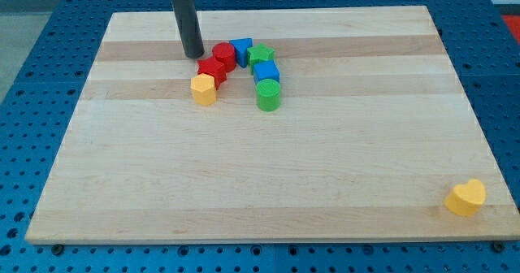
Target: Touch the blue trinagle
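Note:
The blue triangle point(242, 50) sits near the view's top centre, in a cluster of blocks. It lies between a red cylinder point(224, 54) on its left and a green star point(261, 57) on its right. My tip point(193, 54) rests on the board just left of the red cylinder, with that cylinder between it and the blue triangle. The tip looks slightly apart from the cylinder.
A red block point(212, 70), a yellow block point(203, 88), a blue cube point(266, 72) and a green cylinder point(268, 95) complete the cluster. A yellow heart point(465, 197) lies at the view's bottom right corner of the wooden board point(268, 167).

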Tool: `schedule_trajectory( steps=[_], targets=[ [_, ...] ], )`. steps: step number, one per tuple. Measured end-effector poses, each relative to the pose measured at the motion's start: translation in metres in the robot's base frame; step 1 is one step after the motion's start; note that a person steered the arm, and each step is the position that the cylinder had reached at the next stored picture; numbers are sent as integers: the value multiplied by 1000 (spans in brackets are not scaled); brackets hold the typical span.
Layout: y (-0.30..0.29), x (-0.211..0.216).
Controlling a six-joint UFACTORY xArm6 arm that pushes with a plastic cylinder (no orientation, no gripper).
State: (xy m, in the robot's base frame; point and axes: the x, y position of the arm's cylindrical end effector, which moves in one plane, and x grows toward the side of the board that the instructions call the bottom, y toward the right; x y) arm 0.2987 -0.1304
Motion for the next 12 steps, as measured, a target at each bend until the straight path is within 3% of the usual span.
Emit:
schedule_trajectory(
  steps=[6,12],
  targets=[
    [92,-25],
    [93,-13]
  ],
)
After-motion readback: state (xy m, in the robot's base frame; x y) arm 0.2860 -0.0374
